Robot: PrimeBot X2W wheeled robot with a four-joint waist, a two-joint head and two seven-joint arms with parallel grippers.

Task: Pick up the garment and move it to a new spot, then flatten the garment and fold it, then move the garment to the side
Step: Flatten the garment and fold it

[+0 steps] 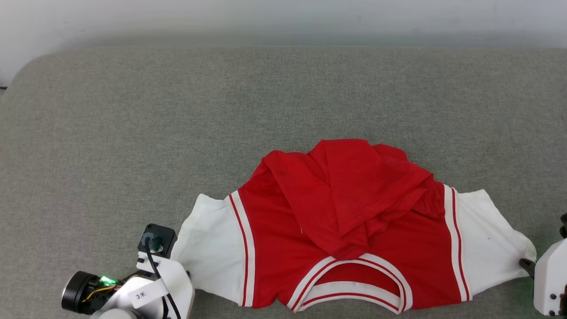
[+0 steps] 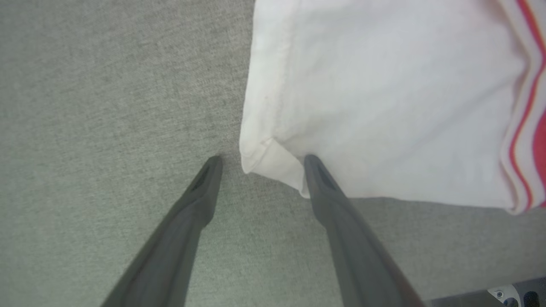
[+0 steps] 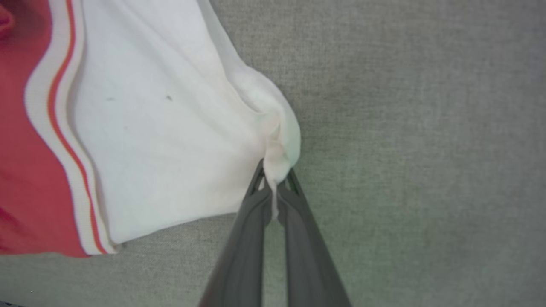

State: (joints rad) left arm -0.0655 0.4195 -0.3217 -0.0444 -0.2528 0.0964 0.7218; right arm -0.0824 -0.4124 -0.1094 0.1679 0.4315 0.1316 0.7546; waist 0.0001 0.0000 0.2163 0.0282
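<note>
**A:** left gripper state?

**B:** left gripper (image 2: 263, 160) fully spread. Both fingers (image 2: 192, 213) straight, tips well apart, nothing clamped. One tip sits at the garment (image 2: 384, 106) sleeve corner.

**A:** left wrist?

**B:** left wrist (image 1: 166, 283) low at the head view's lower left, white housing. Black cable (image 1: 153, 261) runs over it, green light on.

**A:** right side?

**B:** right gripper (image 3: 275, 175) closed. Fingers pressed together along their length, a bunched bit of white sleeve pinched at the tips.

**A:** right wrist?

**B:** right wrist (image 1: 551, 277) at the head view's lower right edge, white housing, partly cut off. One dark fingertip pokes out toward the sleeve end.
</note>
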